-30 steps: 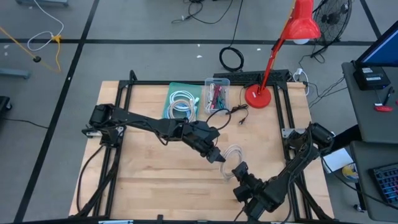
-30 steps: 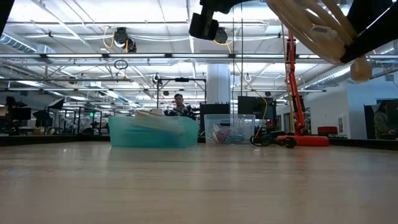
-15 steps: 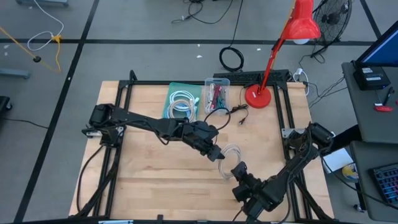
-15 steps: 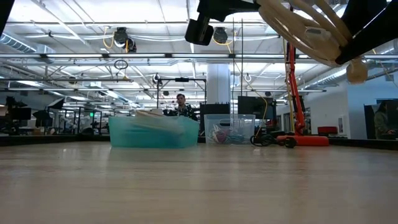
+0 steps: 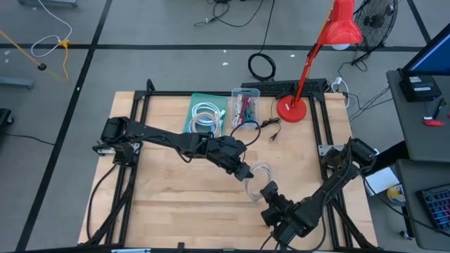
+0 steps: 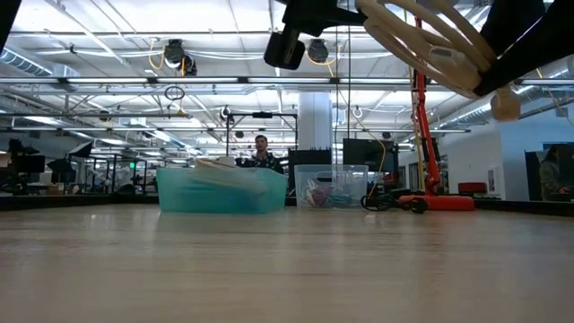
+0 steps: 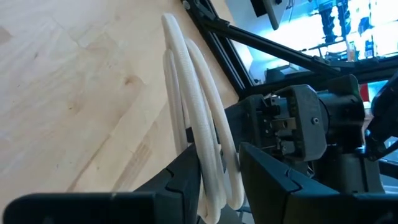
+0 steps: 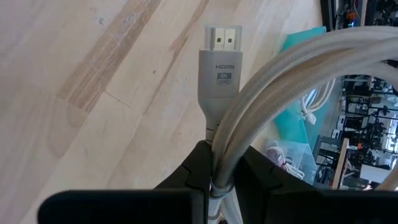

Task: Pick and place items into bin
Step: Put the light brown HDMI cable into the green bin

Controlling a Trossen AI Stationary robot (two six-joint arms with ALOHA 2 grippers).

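Beige coil (image 5: 259,174), a braided round HDMI cable looped into a loose oval, hangs off the tabletop (image 5: 169,190), well short of the teal bin (image 5: 198,105) and towards my right arm's corner. Only my right jaws are clenched on it: the left gripper's part-open fingers stand around several strands on the side nearer the bin, and the right gripper (image 8: 225,168) pinches the bundle just below the square white plug (image 8: 222,68).

My judgement is that this is a handover. To do it well, I should close the left jaws first, then let the right jaws go and draw them clear without snagging a loop, keep the left squeeze firm because the cable is springy, then carry the coil over the bin's rim, where white coils (image 5: 207,116) already lie, before letting go. The clear box (image 5: 246,107) beside the bin holds small coloured cords.
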